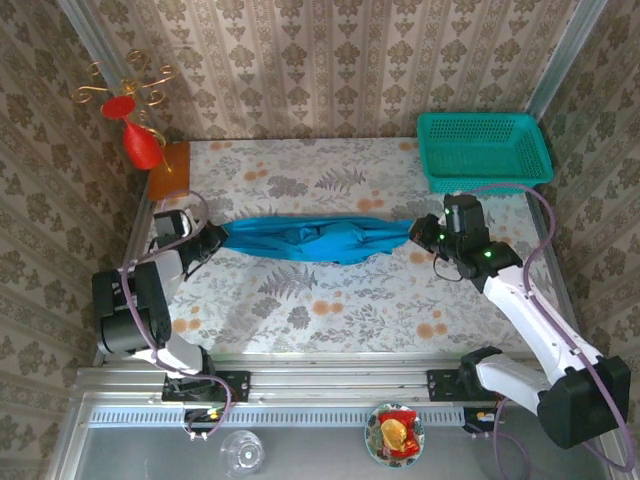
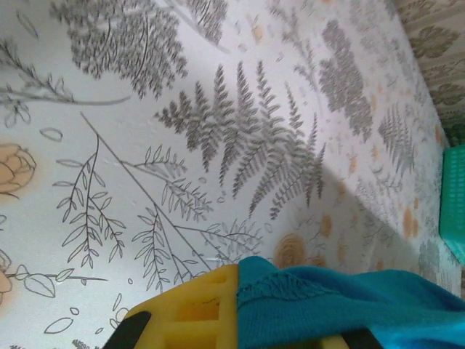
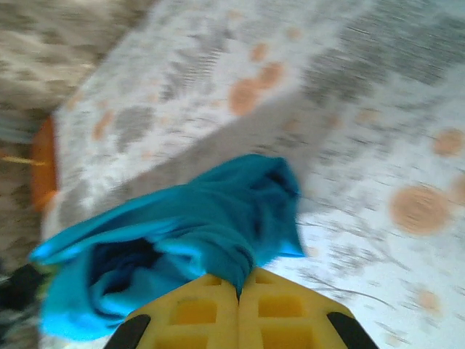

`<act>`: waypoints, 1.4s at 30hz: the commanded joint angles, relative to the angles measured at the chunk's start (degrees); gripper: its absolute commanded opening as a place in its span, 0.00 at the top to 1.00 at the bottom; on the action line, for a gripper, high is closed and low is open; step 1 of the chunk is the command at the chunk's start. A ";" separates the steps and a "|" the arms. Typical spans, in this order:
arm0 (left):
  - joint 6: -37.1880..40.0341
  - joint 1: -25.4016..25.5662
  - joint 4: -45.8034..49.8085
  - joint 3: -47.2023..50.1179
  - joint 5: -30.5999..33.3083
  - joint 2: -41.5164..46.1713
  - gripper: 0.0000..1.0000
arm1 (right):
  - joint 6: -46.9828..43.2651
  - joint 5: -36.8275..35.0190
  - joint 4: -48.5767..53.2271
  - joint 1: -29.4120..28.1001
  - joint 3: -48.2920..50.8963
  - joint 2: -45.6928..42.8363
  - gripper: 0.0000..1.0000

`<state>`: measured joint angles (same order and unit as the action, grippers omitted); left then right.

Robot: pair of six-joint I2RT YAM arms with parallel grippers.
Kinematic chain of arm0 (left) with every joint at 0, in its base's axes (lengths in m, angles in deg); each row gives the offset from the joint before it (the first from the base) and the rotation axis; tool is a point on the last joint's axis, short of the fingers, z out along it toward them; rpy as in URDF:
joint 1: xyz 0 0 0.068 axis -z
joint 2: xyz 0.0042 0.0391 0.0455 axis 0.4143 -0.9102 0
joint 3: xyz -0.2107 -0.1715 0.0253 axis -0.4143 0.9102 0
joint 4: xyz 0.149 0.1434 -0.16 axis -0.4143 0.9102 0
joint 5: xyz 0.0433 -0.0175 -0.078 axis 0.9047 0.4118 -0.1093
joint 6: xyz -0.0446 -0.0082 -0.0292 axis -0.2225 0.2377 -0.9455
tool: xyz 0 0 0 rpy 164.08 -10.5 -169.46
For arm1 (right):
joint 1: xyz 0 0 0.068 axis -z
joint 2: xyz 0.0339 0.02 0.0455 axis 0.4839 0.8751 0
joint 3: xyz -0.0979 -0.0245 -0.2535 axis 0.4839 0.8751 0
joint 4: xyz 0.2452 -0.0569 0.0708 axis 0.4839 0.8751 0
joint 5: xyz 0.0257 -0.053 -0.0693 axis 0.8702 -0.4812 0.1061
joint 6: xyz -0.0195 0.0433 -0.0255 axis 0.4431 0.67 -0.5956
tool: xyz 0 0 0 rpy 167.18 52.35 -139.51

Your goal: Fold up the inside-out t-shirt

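Top external: soft, light t-shirt strung between left gripper and right gripper, jaws clamped on its ends; hems likely grip best

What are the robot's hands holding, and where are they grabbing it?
The blue t-shirt. The left gripper pinches its left end, the right gripper its right end, so it hangs bunched and stretched between them.

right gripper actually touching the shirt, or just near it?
Touching. Right wrist view: the right gripper has its jaws closed together on a bunch of the shirt, cloth pinched at their tips.
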<state>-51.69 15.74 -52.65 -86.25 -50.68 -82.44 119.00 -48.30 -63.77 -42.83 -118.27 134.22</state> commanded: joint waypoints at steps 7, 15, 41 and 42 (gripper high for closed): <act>9.41 5.33 15.01 -5.44 7.07 1.55 0.75 | -2.61 -3.46 9.53 -3.21 2.71 8.81 0.86; 19.36 18.16 30.70 -16.15 16.28 7.92 0.49 | -7.72 -15.26 19.56 -14.25 -9.80 12.55 0.59; 16.89 47.95 30.70 -25.98 5.49 -9.55 0.54 | -8.29 -1.32 11.33 -28.72 -17.55 31.40 0.98; 16.93 47.99 30.57 -26.29 5.09 -10.14 0.54 | -8.27 -1.16 11.42 -28.71 -17.37 30.38 1.00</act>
<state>-34.31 63.67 -20.63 -110.27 -42.87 -91.59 110.55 -49.89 -52.19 -71.27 -135.25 168.39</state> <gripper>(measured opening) 0.466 0.065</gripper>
